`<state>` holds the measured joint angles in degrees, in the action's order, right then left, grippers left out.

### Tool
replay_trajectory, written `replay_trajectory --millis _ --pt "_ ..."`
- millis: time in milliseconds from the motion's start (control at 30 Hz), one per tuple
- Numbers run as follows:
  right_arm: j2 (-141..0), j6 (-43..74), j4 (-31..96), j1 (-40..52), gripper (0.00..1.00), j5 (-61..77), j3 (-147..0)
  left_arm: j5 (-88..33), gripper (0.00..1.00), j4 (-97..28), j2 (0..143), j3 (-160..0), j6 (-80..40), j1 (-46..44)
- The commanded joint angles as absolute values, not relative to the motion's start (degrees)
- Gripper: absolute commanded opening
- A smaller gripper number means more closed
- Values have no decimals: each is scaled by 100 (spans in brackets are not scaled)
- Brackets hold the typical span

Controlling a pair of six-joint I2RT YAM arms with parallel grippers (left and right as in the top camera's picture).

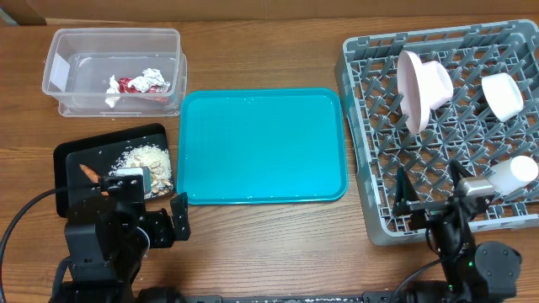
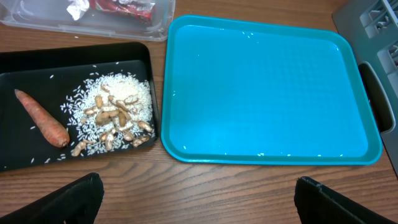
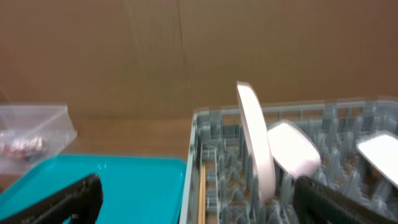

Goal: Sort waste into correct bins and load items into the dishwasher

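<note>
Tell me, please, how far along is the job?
Done: wrappers and tissue in the clear tub; carrot and scraps in the black tray; plate, bowls, cup in the grey rack. In hand: nothing; left gripper and right gripper, jaws open. Left: nothing obvious on the teal tray.

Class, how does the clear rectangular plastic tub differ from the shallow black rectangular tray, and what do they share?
The clear rectangular plastic tub is see-through and tall-walled; the shallow black rectangular tray is opaque and low-rimmed. The tub holds crumpled red-and-white wrappers and white tissue; the tray holds an orange carrot and beige scraps with rice. Both are rectangular, on the wooden table.
</note>
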<state>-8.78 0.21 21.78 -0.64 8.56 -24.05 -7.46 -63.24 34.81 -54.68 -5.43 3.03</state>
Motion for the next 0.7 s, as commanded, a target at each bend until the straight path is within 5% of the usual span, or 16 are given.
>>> replay_trajectory --millis 0,333,667 --pt "-528 -419 1308 -34 100 819 -1712 -709 100 -6326 3448 -5450 -486 298" --pt "-16 -733 -202 -34 100 1317 -58 -709 100 -6326 3448 -5450 -486 296" --pt "-16 -733 360 -34 100 1358 -47 -709 100 -6326 3448 -5450 -486 296"
